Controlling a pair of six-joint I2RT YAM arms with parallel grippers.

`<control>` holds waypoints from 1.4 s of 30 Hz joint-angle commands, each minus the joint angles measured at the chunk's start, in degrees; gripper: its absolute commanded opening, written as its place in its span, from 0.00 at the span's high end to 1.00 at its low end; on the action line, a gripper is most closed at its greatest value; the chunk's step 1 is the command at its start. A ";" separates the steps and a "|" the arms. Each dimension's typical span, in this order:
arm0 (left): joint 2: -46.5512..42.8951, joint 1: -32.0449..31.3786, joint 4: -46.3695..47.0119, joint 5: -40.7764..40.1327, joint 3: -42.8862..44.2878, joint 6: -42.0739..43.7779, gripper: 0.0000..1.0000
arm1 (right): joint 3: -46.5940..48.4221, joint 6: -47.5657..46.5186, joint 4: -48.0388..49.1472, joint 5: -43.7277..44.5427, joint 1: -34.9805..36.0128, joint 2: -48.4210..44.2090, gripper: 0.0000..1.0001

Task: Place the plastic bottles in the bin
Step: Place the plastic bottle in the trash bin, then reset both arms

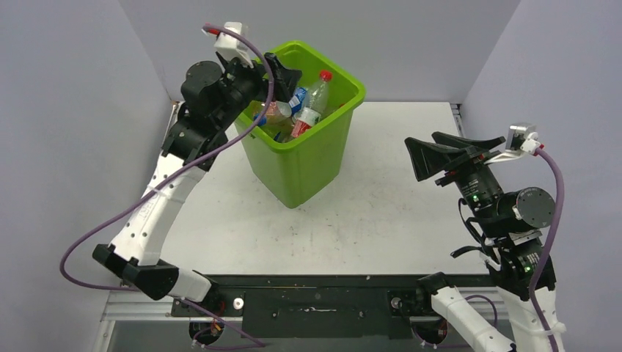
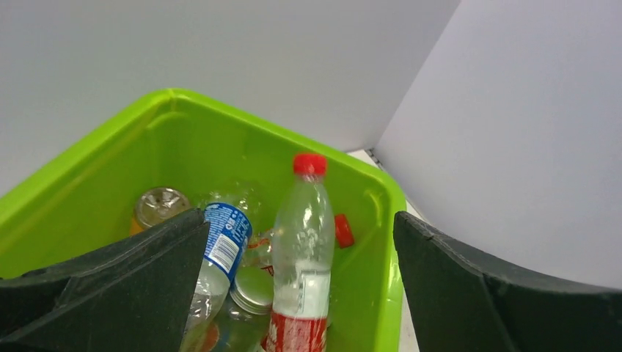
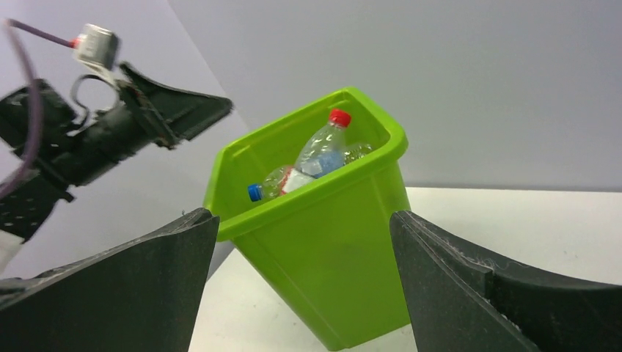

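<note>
Left fingers [image 1: 284,73] spread wide, empty, hovering over bin [image 1: 301,165] opening near its left rim. Bottles [image 1: 312,103] piled inside bin: tall clear one with red cap and red label stands leaning, blue-label one beside it. Right fingers [image 1: 440,150] spread wide, empty, above bench [image 1: 381,213], well right of bin.

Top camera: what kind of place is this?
Probably a robot test booth: plain grey walls box in a white table, with a left arm and right arm fixed at its edge and a green bin.
</note>
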 commanded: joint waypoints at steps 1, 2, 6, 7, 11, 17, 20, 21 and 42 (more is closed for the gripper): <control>-10.42 -0.14 2.76 -7.53 1.24 -1.66 0.04 | -2.21 -0.58 1.02 2.24 0.52 -0.22 0.10; -12.24 -0.22 1.86 -9.52 0.89 -1.84 0.04 | -3.12 -0.45 0.93 2.81 0.56 -0.42 0.10; -20.80 -0.23 -3.92 -19.09 -3.31 -1.05 0.04 | -7.08 0.92 -0.31 7.85 0.51 -1.72 0.10; -23.04 -0.25 -5.66 -21.44 -5.32 -0.81 0.04 | -7.87 1.51 -1.04 9.30 0.55 -2.03 0.10; -32.81 -0.26 -13.63 -28.55 -15.97 -2.12 0.04 | -11.91 3.47 -3.51 14.24 0.53 -2.48 0.10; -41.91 -0.23 -25.06 -34.17 -32.88 -8.55 0.04 | -17.76 4.57 -4.66 19.08 0.52 -4.09 0.10; -43.73 -0.23 -28.29 -34.28 -39.96 -10.83 0.04 | -20.47 4.51 -5.12 22.21 0.44 -5.17 0.10; -44.18 -0.23 -28.96 -34.17 -41.89 -11.48 0.04 | -21.20 4.43 -5.15 22.91 0.51 -5.50 0.10; -48.64 -0.23 -23.46 -36.60 -61.11 -14.45 0.04 | -28.39 16.35 -7.90 30.68 0.64 -8.47 0.10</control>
